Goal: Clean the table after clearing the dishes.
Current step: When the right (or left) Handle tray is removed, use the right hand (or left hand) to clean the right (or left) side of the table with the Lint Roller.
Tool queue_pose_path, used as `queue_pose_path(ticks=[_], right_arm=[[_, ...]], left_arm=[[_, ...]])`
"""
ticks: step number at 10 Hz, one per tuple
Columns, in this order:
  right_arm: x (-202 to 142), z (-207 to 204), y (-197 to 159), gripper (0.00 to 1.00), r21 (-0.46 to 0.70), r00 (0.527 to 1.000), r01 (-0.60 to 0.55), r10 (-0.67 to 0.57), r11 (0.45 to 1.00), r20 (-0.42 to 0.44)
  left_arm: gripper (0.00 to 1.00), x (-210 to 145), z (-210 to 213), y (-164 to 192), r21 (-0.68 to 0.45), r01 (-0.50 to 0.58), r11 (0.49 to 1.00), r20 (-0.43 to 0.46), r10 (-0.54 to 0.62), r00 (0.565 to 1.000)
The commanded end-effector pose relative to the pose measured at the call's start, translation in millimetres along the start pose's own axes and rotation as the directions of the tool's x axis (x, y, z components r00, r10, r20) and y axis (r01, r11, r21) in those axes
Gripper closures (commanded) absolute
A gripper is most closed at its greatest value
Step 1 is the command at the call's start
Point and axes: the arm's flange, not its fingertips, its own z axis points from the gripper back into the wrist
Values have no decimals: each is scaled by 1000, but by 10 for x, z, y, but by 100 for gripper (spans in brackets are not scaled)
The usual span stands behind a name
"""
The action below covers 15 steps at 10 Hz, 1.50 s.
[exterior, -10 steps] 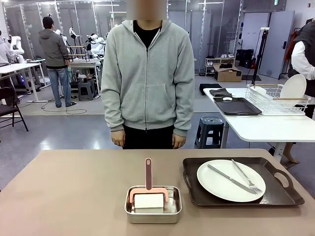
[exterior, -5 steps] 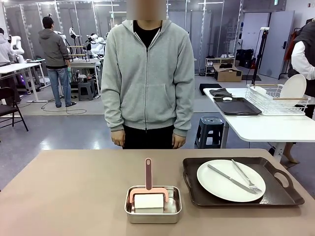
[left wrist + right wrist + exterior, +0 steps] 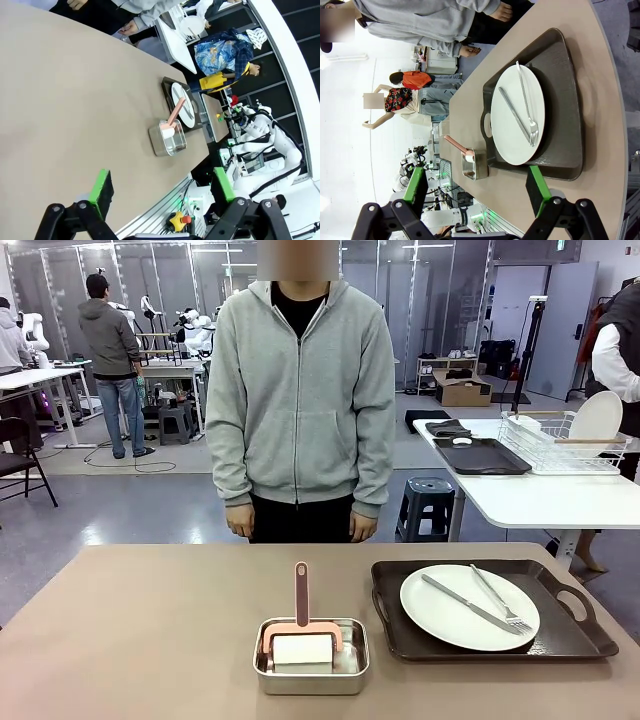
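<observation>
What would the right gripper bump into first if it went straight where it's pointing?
Probably the dark tray, near its handle beside the white plate, which lies straight ahead of the open right gripper. The small steel pan sits close to that line too, and depth is hard to judge.

Lab hall, workbenches, cables on floor, glass partitions

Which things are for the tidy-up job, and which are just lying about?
For the job: table, tray, plate, knife, fork, pan, probably the pink-handled wiper.
Just lying about: white table, rack, stool.
</observation>
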Motion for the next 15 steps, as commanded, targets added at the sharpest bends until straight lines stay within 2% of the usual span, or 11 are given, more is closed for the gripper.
queue_pose_path(ticks=[1,15], right_arm=[[-11,9,22,0,4,1000,-4,4,1000,1],[-11,9,22,0,4,1000,-4,4,1000,1]], left_arm=[[0,-20,34,-17,-7,4,1000,-2,-4,1000],[0,-20,34,-17,-7,4,1000,-2,-4,1000]])
